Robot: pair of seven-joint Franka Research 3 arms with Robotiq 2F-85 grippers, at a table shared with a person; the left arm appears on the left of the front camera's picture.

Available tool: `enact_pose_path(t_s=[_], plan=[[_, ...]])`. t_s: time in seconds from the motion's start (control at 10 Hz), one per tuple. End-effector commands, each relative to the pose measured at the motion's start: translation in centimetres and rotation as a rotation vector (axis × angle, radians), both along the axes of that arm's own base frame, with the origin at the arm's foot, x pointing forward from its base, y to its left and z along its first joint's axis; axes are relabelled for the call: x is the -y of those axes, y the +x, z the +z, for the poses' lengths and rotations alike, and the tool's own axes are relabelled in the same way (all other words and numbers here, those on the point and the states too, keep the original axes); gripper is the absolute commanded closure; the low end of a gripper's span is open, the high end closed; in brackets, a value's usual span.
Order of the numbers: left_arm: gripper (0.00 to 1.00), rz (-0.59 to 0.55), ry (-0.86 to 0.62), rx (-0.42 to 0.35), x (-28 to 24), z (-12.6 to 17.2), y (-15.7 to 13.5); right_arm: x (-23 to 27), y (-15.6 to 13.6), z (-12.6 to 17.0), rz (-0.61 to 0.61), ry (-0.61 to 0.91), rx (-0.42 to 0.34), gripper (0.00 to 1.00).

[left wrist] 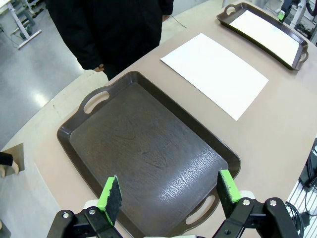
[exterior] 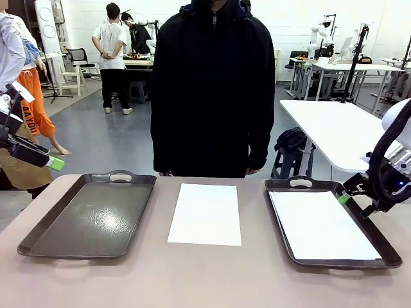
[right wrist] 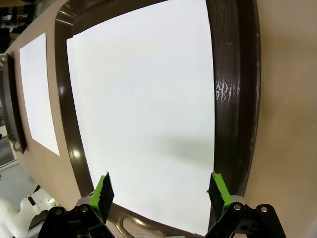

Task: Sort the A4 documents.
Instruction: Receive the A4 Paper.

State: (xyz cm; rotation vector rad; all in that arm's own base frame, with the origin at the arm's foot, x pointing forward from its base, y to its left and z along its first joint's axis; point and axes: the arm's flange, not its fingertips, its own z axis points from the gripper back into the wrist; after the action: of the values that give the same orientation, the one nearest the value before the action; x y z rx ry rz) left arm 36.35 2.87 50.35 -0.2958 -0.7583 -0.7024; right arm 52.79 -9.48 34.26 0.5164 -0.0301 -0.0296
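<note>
Currently 2 plain white rectangular A4 paper sheets on view: 1 point(exterior: 205, 213) flat on the beige tabletop point(exterior: 192, 276) between 2 dark brown handled plastic trays, touching neither; the other point(exterior: 321, 226) flat inside the right-hand tray point(exterior: 347, 263). Left-hand tray point(exterior: 90, 215) bare and glossy. Off to that bare tray's outer side and raised clear of it, the black, green-padded left gripper point(left wrist: 168, 191), pointing toward the tray, jaws spread wide, gripping nothing. By the right-hand tray's outer rim, the right gripper point(right wrist: 161, 191), aimed at the sheet inside, jaws likewise wide apart, clamped on nothing. At the far edge, a person in a black zipped jacket point(exterior: 212, 90), directly behind the middle sheet.
</note>
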Motion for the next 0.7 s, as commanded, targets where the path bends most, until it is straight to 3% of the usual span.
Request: enact_pose_path(t_s=[0.0, 0.4, 0.6], plan=[[0.0, -0.021, -0.005, 0.006, -0.3, -0.2, 0.1, 0.0, 0.0, 0.0, 0.009, 0.005, 0.005, 0.0], [0.0, -0.021, -0.005, 0.006, -0.3, -0.2, 0.1, 0.0, 0.0, 0.0, 0.0, 0.0, 0.0, 0.0], [0.0, -0.021, -0.005, 0.006, -0.3, -0.2, 0.1, -5.9, -3.0, 9.4, 0.255, -0.113, 0.348, 0.0]])
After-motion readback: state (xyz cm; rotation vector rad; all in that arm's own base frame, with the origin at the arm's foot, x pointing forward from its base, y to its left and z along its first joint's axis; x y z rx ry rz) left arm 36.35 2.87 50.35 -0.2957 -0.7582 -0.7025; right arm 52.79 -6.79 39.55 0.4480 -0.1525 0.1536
